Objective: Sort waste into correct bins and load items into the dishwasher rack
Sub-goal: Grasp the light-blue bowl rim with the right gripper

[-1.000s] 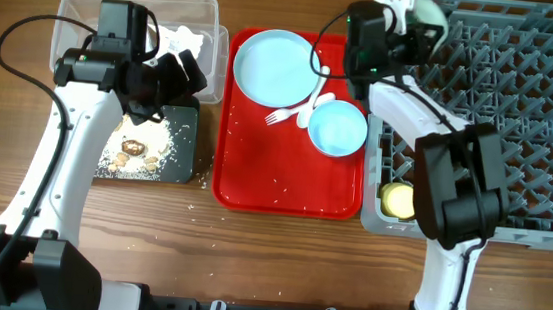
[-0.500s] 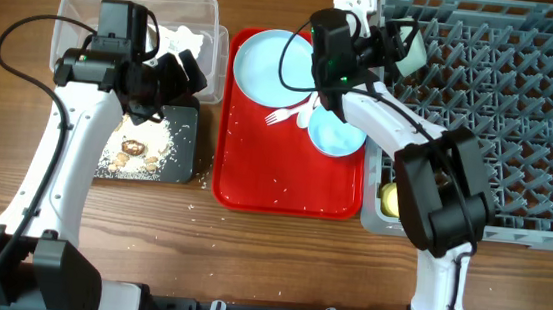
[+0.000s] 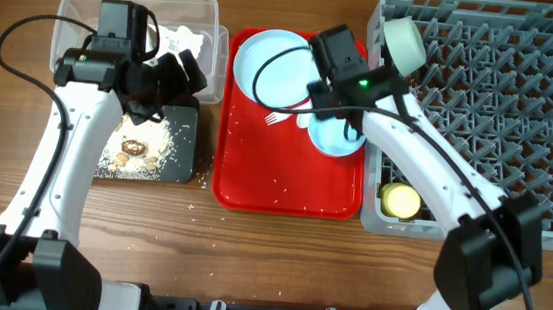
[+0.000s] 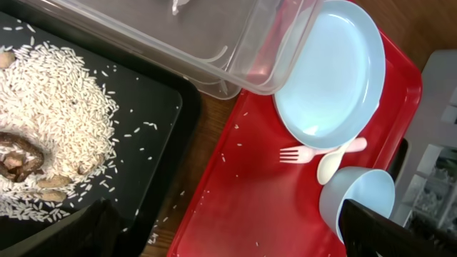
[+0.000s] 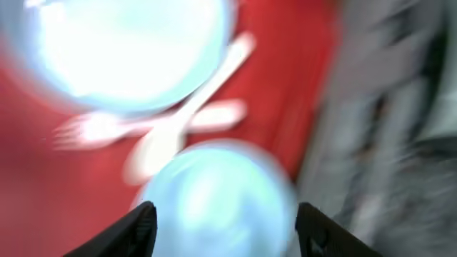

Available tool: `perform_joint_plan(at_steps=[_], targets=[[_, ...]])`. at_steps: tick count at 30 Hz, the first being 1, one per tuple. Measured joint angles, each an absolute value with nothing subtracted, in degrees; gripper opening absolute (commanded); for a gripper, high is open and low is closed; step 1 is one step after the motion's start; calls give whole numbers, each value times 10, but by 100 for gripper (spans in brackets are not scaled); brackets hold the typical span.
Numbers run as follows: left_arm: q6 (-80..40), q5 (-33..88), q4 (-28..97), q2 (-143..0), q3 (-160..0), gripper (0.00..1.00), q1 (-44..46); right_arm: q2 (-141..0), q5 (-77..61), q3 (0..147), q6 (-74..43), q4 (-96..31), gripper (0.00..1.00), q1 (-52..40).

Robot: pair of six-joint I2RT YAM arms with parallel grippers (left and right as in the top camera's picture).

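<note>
Waste seems sorted: tissue [image 3: 178,38] in the clear tub [image 3: 79,7], grainy scraps [image 3: 136,151] on the matte black tray [image 3: 184,137], the left gripper [image 3: 170,84] wide open above them. Loading is in hand. On the glossy red tray [image 3: 275,175] lie plate [image 3: 264,69], fork [image 4: 298,154], spoon [image 4: 335,157] and blue bowl [image 4: 355,203]. The right gripper [image 5: 227,215] hangs over that bowl, fingers [image 5: 143,225] apart, empty. Next: pinch its smooth thin rim. The green bowl [image 3: 404,43] and cup [image 3: 400,199] sit in the pegged rack [image 3: 521,116].

Serving tray [image 3: 275,170] between tub [image 3: 73,17] and rack [image 3: 521,116]
</note>
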State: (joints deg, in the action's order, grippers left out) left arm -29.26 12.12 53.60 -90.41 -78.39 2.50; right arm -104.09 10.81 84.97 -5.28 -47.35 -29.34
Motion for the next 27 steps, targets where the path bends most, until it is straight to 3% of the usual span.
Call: perform_joint_plan(at_steps=[2, 4, 8, 13, 27], targets=[[-292, 121, 536, -904, -784, 100, 25, -1040, 41, 848, -95, -523, 67, -293], [-293, 121, 536, -904, -784, 100, 25, -1040, 12, 848, -134, -549, 57, -293], [-293, 121, 536, -904, -784, 100, 25, -1040, 1, 848, -255, -591, 49, -293], [-292, 121, 536, -904, -784, 100, 25, -1046, 51, 829, -345, -524, 39, -293], [-293, 121, 536, -903, -784, 100, 25, -1153, 11, 804, -281, -496, 33, -310]])
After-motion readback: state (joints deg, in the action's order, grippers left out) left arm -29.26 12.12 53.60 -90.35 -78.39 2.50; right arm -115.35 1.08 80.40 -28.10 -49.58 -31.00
